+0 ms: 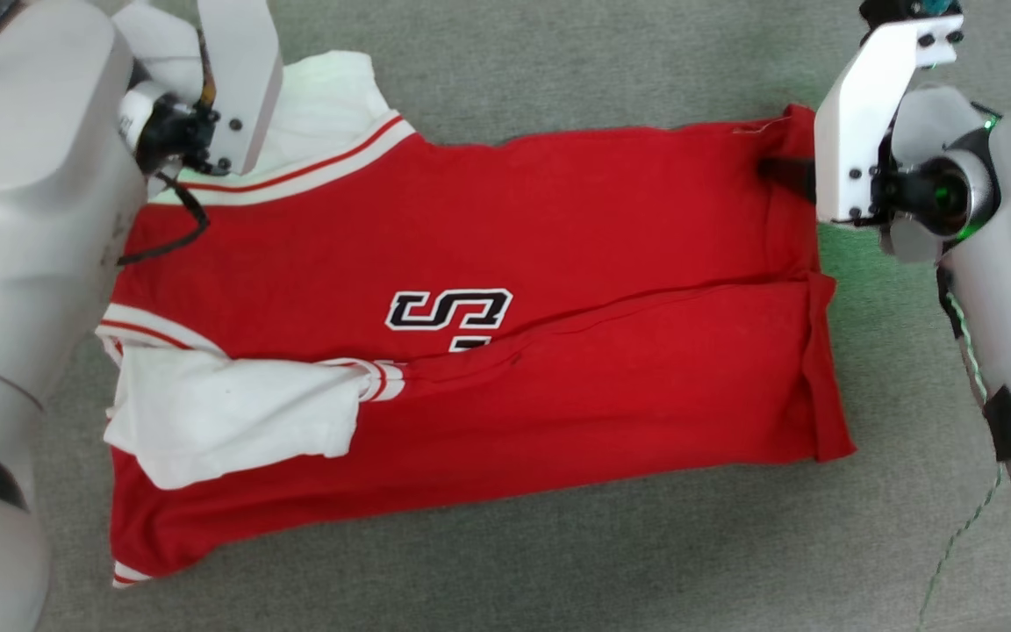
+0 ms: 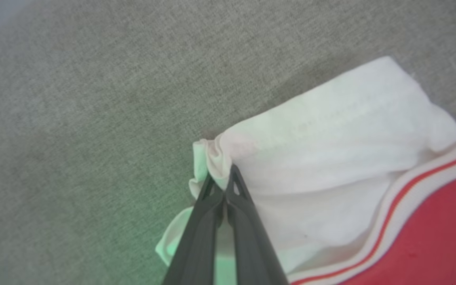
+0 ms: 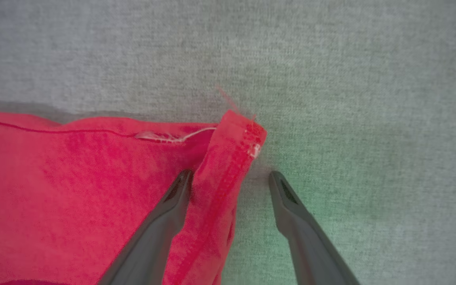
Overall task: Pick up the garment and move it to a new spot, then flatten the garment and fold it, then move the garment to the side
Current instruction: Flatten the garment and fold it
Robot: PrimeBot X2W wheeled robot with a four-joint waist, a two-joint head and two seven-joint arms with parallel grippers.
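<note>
Lying flat on the grey surface (image 1: 558,562), the garment (image 1: 558,228) stretches crosswise before the robot, sleeves toward its left and bottom hem toward its right. No edge of the surface can be told for certain, so places follow the garment's own sides. The near long side is folded up over the middle, and the fold line runs from sleeve end to hem. It covers the lower part of the black letters (image 1: 448,309). 1 white sleeve (image 1: 225,421) lies on top of that folded part, its striped cuff pointing toward the hem. The other sleeve (image 1: 330,96) lies spread at the far left corner of the garment, bordered by a red-white stripe trim (image 1: 312,167).

The left claw (image 2: 223,176) is closed, its 2 fingers pinching a bunched bit of the far sleeve's outer edge, low against the grey surface.

The right claw (image 3: 231,174) is open wide at the far right corner of the garment. 1 finger (image 3: 172,202) rests on the red cloth just inside the hem. The other finger (image 3: 291,206) is over bare grey surface just beside it, so the stitched hem corner (image 3: 247,138) lies between them, ungripped. A loose thread sticks out from that corner.
</note>
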